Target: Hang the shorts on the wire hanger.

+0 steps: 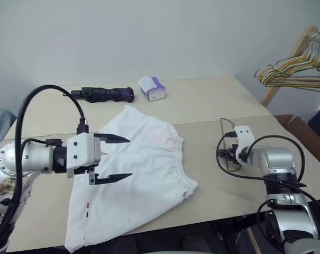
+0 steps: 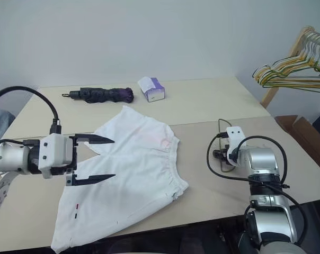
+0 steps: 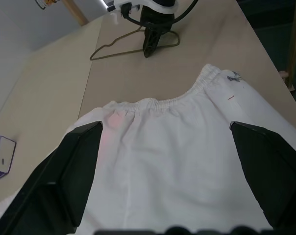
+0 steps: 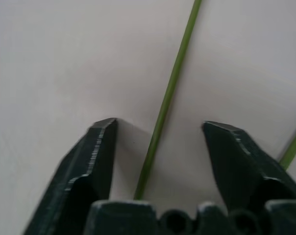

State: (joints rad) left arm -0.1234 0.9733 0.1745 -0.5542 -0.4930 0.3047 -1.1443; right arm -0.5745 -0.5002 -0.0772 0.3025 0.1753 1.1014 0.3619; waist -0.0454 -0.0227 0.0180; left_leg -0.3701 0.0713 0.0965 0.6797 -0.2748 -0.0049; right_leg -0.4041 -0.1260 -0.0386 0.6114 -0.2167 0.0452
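The white shorts [image 1: 144, 169] lie flat on the table, waistband toward the right, with a faint pink patch near it. My left gripper [image 1: 129, 157] hovers just above them, pointing right, open and holding nothing. To the right of the shorts the thin olive-green wire hanger [image 3: 96, 54] lies flat on the table. My right gripper [image 4: 159, 127] points down onto it. One wire of the hanger [image 4: 175, 73] runs between the fingers, which stand apart and do not touch it. The left wrist view shows the right gripper [image 3: 148, 49] standing tip-down on the hanger.
A folded dark umbrella [image 1: 104, 94] and a small white-and-purple tissue box [image 1: 152, 88] lie at the back of the table. A bunch of coloured hangers [image 1: 292, 69] hangs on a wooden rack at the far right. A seam crosses the tabletop.
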